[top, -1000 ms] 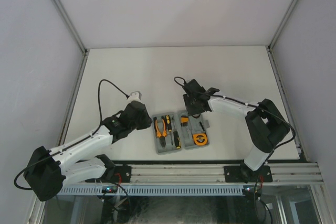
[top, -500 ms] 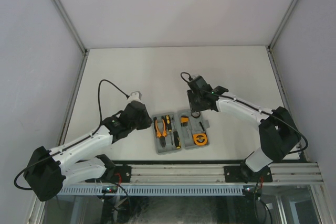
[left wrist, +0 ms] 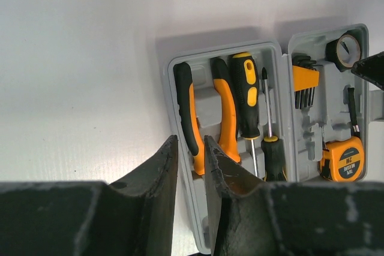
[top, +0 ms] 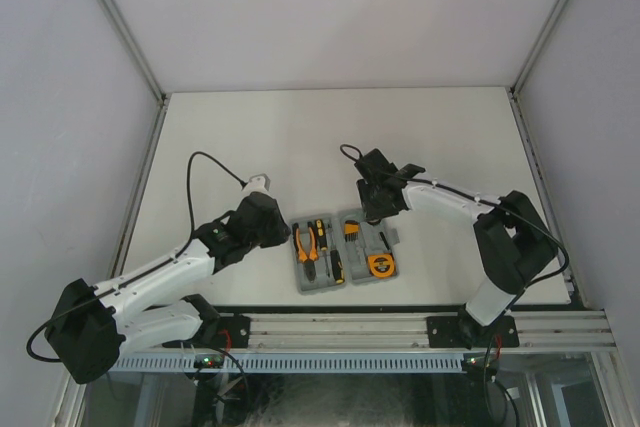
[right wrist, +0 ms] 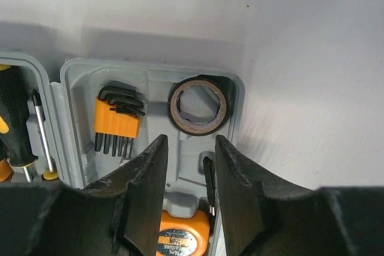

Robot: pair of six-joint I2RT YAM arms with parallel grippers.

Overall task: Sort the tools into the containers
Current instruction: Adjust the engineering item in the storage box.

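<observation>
The grey tool case (top: 384, 236) lies open near the table's front. Its left half (left wrist: 167, 82) holds the orange-handled pliers (left wrist: 225, 112) and two yellow-and-black screwdrivers (left wrist: 246, 97). Its right half (right wrist: 72, 76) holds the hex-key set (right wrist: 117, 121), a black tape roll (right wrist: 198, 105) and the orange tape measure (right wrist: 180, 235). My left gripper (left wrist: 189, 142) hovers over the case's left rim, jaws a narrow gap apart and empty. My right gripper (right wrist: 187, 139) is open and empty above the right half, just short of the tape roll.
The white table (top: 300, 137) stretches behind the case to the white walls. A metal rail (top: 400, 332) runs along the near edge. A black cable (top: 205, 162) loops above the left arm.
My right gripper has shifted slightly over the case's right half, first back and right, then forward again. The left arm and the tools have not moved.
</observation>
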